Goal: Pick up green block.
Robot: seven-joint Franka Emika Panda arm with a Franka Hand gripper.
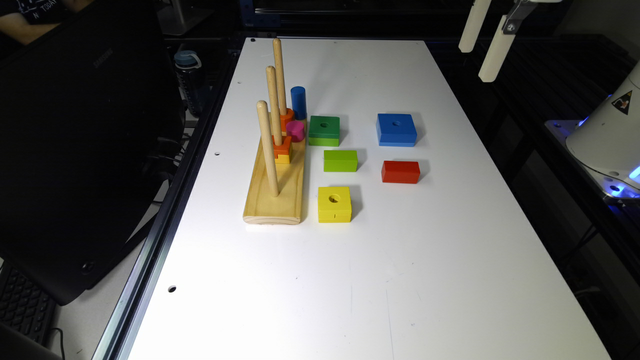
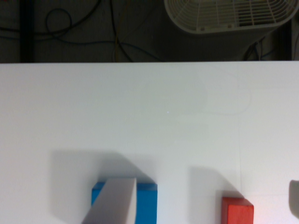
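Note:
The green block (image 1: 324, 130), dark green over lime with a round hole in its centre, lies flat on the white table (image 1: 350, 280) just beside the wooden peg stand (image 1: 276, 192). My gripper (image 1: 476, 65) hangs high above the table's right side in the exterior view, well away from the block. In the wrist view the gripper (image 2: 208, 186) is open, its two pale fingers (image 2: 114, 200) wide apart with nothing between them.
A blue holed block (image 1: 396, 129) (image 2: 148, 203), a red block (image 1: 400, 171) (image 2: 237, 211), a solid lime block (image 1: 340, 160) and a yellow holed block (image 1: 334, 204) lie near the green one. A blue cylinder (image 1: 298, 102) and a pink piece (image 1: 295, 130) stand by the pegs.

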